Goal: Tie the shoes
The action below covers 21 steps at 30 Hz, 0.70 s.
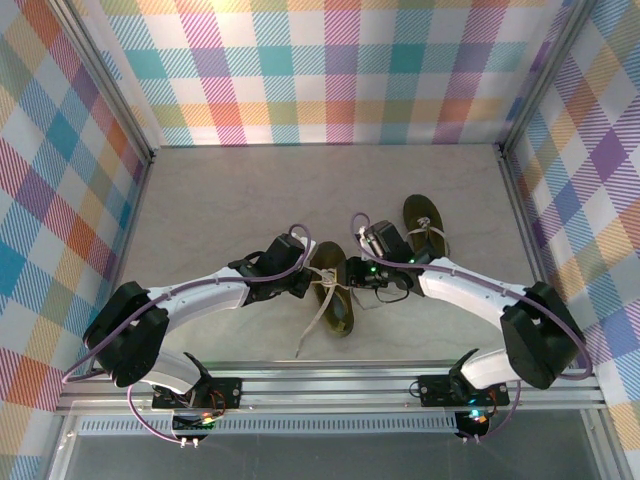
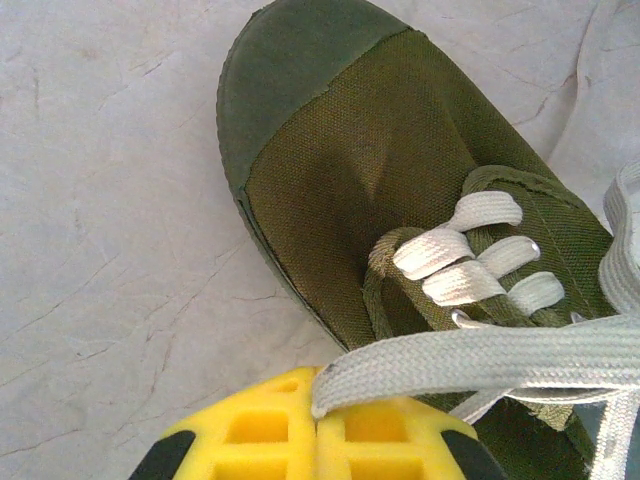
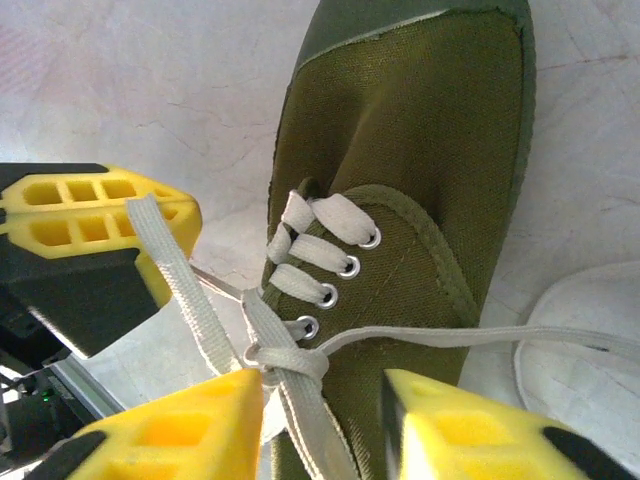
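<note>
The table (image 1: 220, 200) holds two shoes. The near shoe (image 1: 338, 310) lies in the middle. The other shoe (image 1: 425, 222) sits at 2 o'clock from it, and I cannot tell if it is tied. The left pincer (image 2: 318, 430), at the near shoe's 9 o'clock side, is clamped on a lace (image 2: 480, 355) stretched across the shoe. The right pincer (image 3: 325, 410), at 3 o'clock, has its jaws apart by the small first knot (image 3: 280, 362). That first crossing looks done. I think one loop is made, and the other loop and bow are left to make.
</note>
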Motion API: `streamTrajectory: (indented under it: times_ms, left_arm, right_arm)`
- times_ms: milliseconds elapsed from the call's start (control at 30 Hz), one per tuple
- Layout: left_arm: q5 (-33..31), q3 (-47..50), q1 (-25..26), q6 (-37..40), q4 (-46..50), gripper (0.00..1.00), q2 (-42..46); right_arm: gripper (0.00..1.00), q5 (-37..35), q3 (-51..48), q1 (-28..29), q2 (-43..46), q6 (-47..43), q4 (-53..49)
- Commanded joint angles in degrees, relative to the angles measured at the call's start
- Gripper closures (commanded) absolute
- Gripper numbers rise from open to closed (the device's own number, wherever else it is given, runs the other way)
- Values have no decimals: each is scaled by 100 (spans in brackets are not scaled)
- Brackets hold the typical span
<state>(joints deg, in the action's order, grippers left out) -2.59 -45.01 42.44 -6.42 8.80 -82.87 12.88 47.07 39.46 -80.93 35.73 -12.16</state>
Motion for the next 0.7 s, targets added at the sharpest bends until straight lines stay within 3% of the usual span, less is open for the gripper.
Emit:
streamTrajectory:
  times_ms: [0,267,433,667]
  left_arm:
    - [-11,117,-84,-9,-10,100,121]
    - [-28,142,-81,-9,-25,100,153]
    - [-10,135,-81,-9,-27,100,153]
    - [-1,126,-89,-9,-18,100,149]
  right_arm:
    - [71,30,214,48,-63,-74,-90]
    - [82,47,234,68,-90,-87,-100]
    - [74,168,279,75,-152,-168,-123]
    - [78,262,321,94,-274,-224,-231]
